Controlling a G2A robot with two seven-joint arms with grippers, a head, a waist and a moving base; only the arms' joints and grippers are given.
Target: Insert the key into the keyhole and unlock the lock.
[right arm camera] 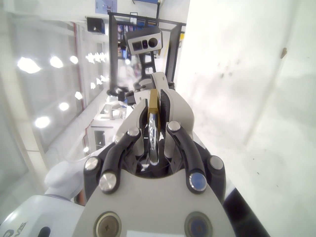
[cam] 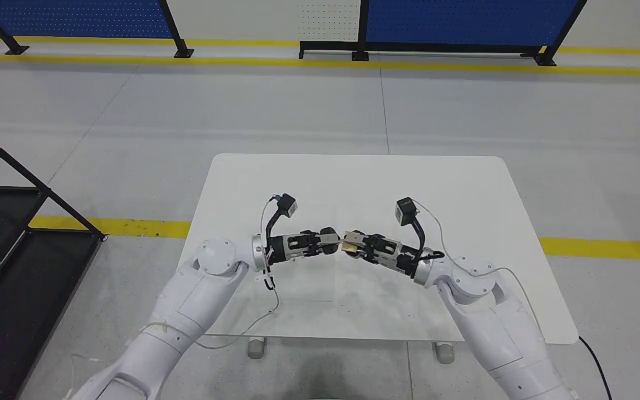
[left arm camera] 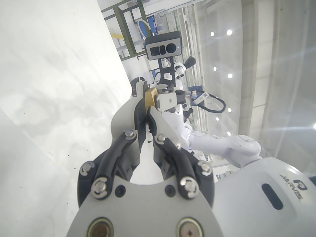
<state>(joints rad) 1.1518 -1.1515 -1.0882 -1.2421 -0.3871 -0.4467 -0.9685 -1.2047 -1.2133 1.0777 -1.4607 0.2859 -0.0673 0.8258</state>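
Above the middle of the white table my two grippers meet tip to tip. The right gripper is shut on a brass padlock, whose silver shackle points back toward the wrist. The left gripper is shut on the key, of which only a thin brownish sliver shows between the pads. Its fingertips touch the padlock's brass body. From above, the padlock sits between the left gripper and the right gripper. The keyhole is hidden.
The table's surface around the arms is bare. A black rack stands on the floor off the table's left side. Blue panels on black feet line the back of the room.
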